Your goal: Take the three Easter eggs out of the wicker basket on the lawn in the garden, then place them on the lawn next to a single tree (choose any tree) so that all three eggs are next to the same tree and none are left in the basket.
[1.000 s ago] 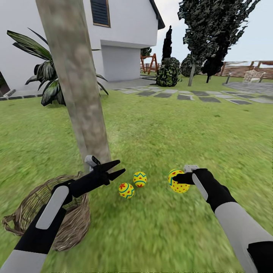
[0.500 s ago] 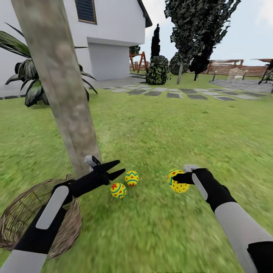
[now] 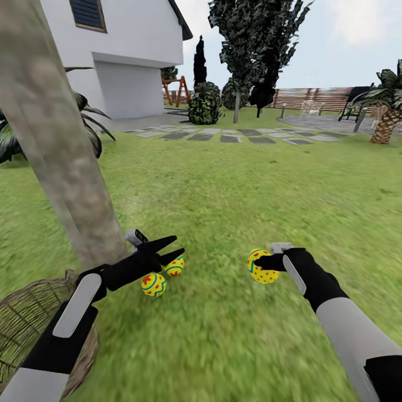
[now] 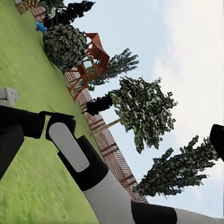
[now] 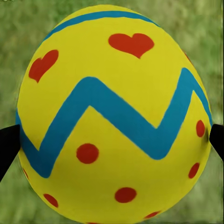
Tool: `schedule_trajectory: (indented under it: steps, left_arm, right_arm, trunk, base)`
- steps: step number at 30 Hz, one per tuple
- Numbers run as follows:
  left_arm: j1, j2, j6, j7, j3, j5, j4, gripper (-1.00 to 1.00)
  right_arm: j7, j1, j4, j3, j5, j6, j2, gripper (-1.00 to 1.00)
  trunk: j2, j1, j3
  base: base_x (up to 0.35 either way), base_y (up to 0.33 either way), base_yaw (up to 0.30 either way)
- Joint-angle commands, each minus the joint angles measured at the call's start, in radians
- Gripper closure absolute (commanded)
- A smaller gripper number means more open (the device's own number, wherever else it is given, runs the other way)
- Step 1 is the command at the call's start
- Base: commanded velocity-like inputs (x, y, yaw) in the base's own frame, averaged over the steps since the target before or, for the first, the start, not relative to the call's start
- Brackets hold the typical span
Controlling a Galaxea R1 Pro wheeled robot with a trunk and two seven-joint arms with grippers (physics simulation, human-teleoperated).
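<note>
Two yellow Easter eggs with blue zigzags lie on the lawn (image 3: pixel 234 190) by the foot of the tree (image 3: pixel 61 162): one (image 3: pixel 154 285) nearer me, one (image 3: pixel 175 266) partly behind my left gripper's fingers. My left gripper (image 3: pixel 174 249) hangs open and empty just above them. The third egg (image 3: pixel 262 268) is off the grass in my right gripper (image 3: pixel 260 262), which is shut on it; the right wrist view has this egg (image 5: pixel 112 116) between the fingertips. The wicker basket (image 3: pixel 33 318) stands at the lower left, cut by the picture's edge, its inside hidden.
A white house (image 3: pixel 128 44) and a palm (image 3: pixel 84 111) stand behind the trunk. Grey stepping stones (image 3: pixel 223 135), dark conifers (image 3: pixel 245 50), a brown fence (image 3: pixel 312 97) and a short palm (image 3: pixel 388 111) lie far off. Open grass stretches ahead and to the right.
The head view has swung to the right, so tree, basket and the two eggs on the grass sit further left in the picture. Both arms hold the same pose.
</note>
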Motion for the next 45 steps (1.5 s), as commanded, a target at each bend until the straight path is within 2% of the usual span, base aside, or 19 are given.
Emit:
schedule_trajectory:
  steps: [1, 8, 20, 21, 22, 23, 25, 26, 29, 31, 43, 45]
  left_arm:
    - [-0.001, 0.001, 0.002, -0.004, -0.001, -0.001, 0.0, -1.0]
    - [-0.001, 0.001, 0.002, -0.004, 0.0, -0.001, 0.0, -1.0]
    - [-0.001, 0.001, 0.002, -0.004, -0.001, -0.003, 0.001, -1.0]
    - [-0.001, 0.001, 0.002, -0.004, -0.001, -0.005, 0.002, -1.0]
    - [-0.001, -0.01, 0.001, -0.003, -0.001, -0.006, 0.002, -1.0]
    - [-0.001, -0.037, 0.001, 0.002, -0.001, -0.012, 0.002, -1.0]
    - [-0.001, -0.052, -0.009, 0.005, -0.002, -0.014, 0.003, -1.0]
    - [-0.001, -0.053, -0.013, 0.005, -0.002, -0.014, 0.004, -1.0]
    - [-0.001, -0.056, -0.036, 0.005, -0.004, -0.013, 0.041, -1.0]
    - [-0.001, -0.062, -0.046, 0.004, -0.004, -0.013, 0.052, -1.0]
    - [-0.001, -0.064, -0.047, 0.004, -0.004, -0.013, 0.054, -1.0]
    - [-0.001, -0.064, -0.047, 0.004, -0.004, -0.013, 0.054, -1.0]
  right_arm:
    - [0.003, -0.001, -0.001, 0.003, 0.001, 0.004, -0.001, 1.0]
    - [0.002, -0.001, -0.001, 0.002, 0.003, 0.004, -0.001, 1.0]
    - [-0.001, -0.001, 0.008, 0.006, 0.0, 0.004, 0.002, 1.0]
    - [-0.003, -0.001, 0.026, 0.007, 0.005, 0.003, 0.017, 1.0]
    - [-0.029, -0.001, 0.076, 0.008, 0.009, -0.003, 0.048, 1.0]
    - [-0.072, -0.002, 0.123, 0.01, 0.013, -0.012, 0.065, 1.0]
    - [-0.091, -0.002, 0.144, 0.011, 0.016, -0.016, 0.079, 1.0]
    - [-0.093, -0.002, 0.146, 0.012, 0.016, -0.016, 0.081, 1.0]
    - [-0.094, -0.002, 0.147, 0.057, 0.016, -0.016, 0.083, 1.0]
    - [-0.094, -0.002, 0.146, 0.07, 0.017, -0.016, 0.083, 1.0]
    - [-0.096, -0.002, 0.136, 0.095, 0.017, -0.044, 0.085, 1.0]
    - [-0.114, -0.002, 0.137, 0.095, 0.017, -0.044, 0.085, 1.0]
  trunk:
    - [0.0, 0.0, -0.001]
    - [0.0, 0.0, -0.001]
    - [0.0, 0.0, -0.016]
    - [0.0, 0.0, -0.018]
    - [0.0, 0.0, -0.019]
    - [0.0, 0.0, -0.021]
    - [0.0, 0.0, -0.024]
    - [0.0, 0.0, -0.026]
    - [0.0, 0.0, -0.031]
    - [0.0, 0.0, -0.034]
    - [0.0, 0.0, -0.046]
    - [0.0, 0.0, -0.046]
  base:
    - [0.0, 0.0, -0.292]
    - [0.0, 0.0, -0.259]
    - [0.0, 0.0, -0.009]
    - [0.0, 0.0, 0.0]
    - [0.0, 0.0, 0.0]
    - [0.0, 0.0, 0.0]
    - [0.069, 0.0, 0.0]
    - [0.154, 0.0, 0.0]
    - [0.253, -0.078, 0.0]
    - [0.299, -0.137, 0.0]
    - [0.305, -0.146, 0.051]
    - [0.305, -0.181, 0.266]
